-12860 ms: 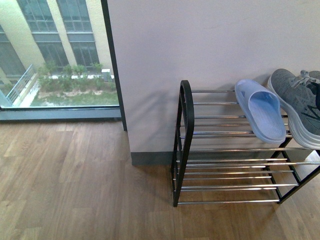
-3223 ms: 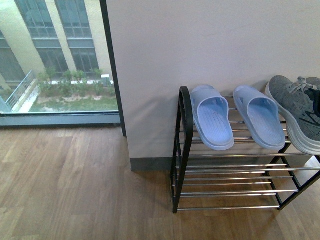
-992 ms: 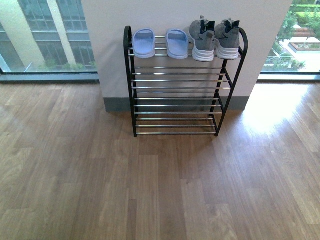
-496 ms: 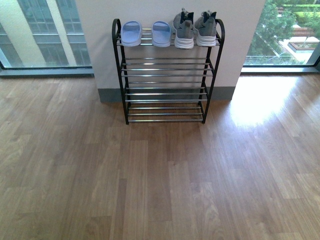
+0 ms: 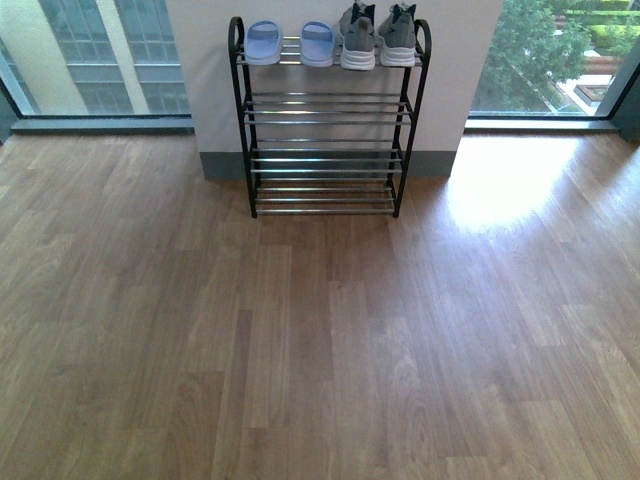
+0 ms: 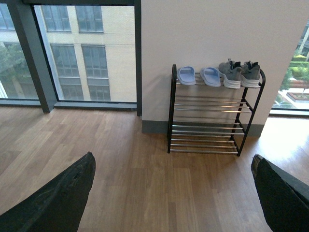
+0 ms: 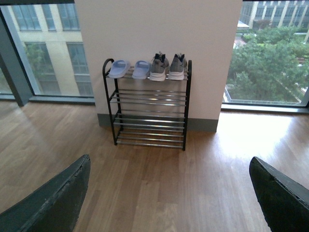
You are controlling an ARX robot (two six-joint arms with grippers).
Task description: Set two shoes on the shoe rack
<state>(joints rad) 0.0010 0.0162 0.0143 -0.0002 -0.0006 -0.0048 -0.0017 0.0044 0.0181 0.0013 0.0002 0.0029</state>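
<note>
The shoe rack [image 5: 325, 118] stands against the white wall, far across the wooden floor. On its top shelf, at the right end, the two shoes [image 5: 378, 36] sit side by side, grey with white soles. The same pair of shoes [image 6: 240, 75] and rack [image 6: 212, 116] show in the left wrist view, and the shoes [image 7: 167, 67] and rack [image 7: 150, 108] in the right wrist view. My left gripper [image 6: 174, 193] and my right gripper [image 7: 169, 193] are both open and empty, well back from the rack. Neither arm shows in the front view.
Two light blue slippers [image 5: 282, 44] lie on the top shelf left of the sneakers. Floor-to-ceiling windows [image 5: 90, 60] flank the wall section on both sides. Wooden floor [image 5: 320, 340] stretches between me and the rack.
The view has pulled back from the rack: it now looks smaller and higher in the front view, with more floor in front. Earlier a second blue slipper appeared on the top shelf.
</note>
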